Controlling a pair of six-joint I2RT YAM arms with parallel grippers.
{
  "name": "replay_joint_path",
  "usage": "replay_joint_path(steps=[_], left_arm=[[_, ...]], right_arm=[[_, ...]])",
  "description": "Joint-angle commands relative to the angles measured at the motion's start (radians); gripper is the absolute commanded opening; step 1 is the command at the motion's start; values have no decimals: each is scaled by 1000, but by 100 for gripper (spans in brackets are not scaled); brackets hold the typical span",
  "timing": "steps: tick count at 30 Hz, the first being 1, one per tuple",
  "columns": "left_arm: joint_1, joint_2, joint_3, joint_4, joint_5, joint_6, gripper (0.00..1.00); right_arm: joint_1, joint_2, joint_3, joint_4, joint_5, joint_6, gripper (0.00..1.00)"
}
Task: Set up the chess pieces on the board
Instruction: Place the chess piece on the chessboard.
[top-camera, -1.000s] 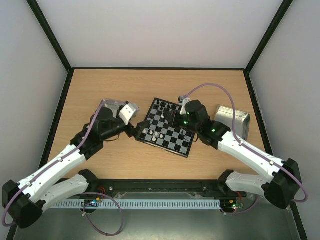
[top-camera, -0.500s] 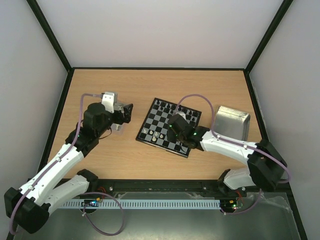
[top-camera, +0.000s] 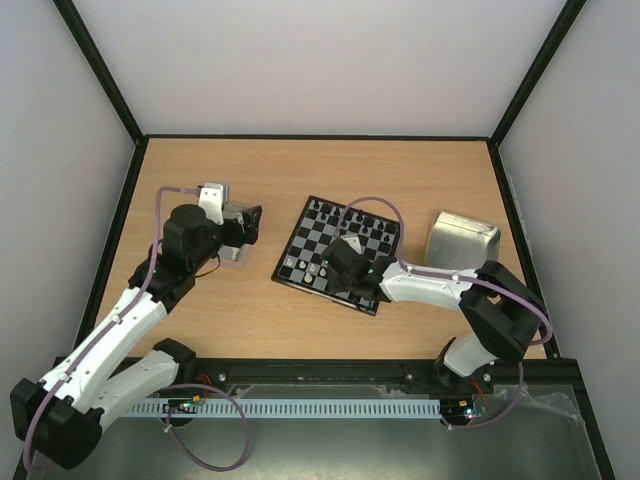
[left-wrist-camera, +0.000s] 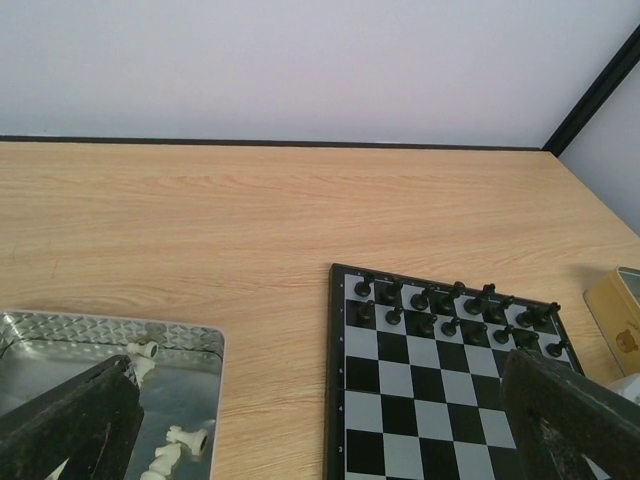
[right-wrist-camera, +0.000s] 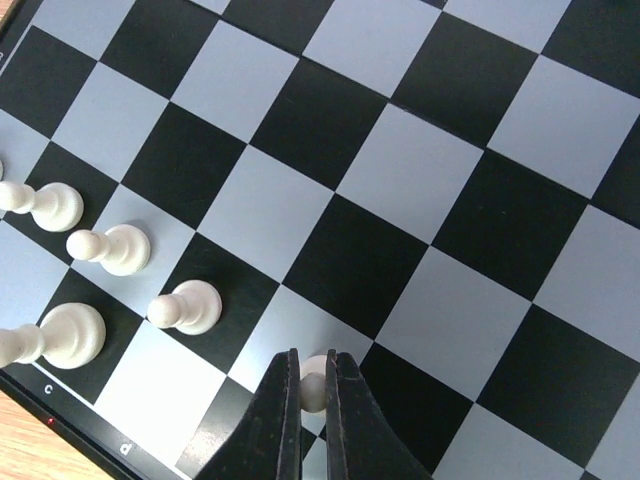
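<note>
White pawn (right-wrist-camera: 314, 383) is pinched in the right gripper (right-wrist-camera: 313, 372) at a second-row square of the board (right-wrist-camera: 400, 150), beside 4 standing white pieces (right-wrist-camera: 110, 250); likely being set down. Black pieces (left-wrist-camera: 450, 312) fill 2 far rows. Left gripper (top-camera: 248, 225) gapes wide above the tray (left-wrist-camera: 205, 340), probably ready for another piece.

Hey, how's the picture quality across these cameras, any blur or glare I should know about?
Top view: even soft light, sheen on the right tray. Left wrist: board sharp, near fingers blurred and dark, left tray shiny. Right wrist: crisp squares and white pieces, no glare.
</note>
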Motion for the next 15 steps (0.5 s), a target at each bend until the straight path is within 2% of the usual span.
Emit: replay_joint_path(steps=[1,7,15], left_arm=[[7,-4,-11,11,16,9,99],[9,5,-8,10,11,7,99],[11,13,-6,7,7,6,99]], right_arm=[[7,24,11,40,45,-10,2],[8,39,10,42,33,-16,2],[7,19,-8,61,-10,-18,11]])
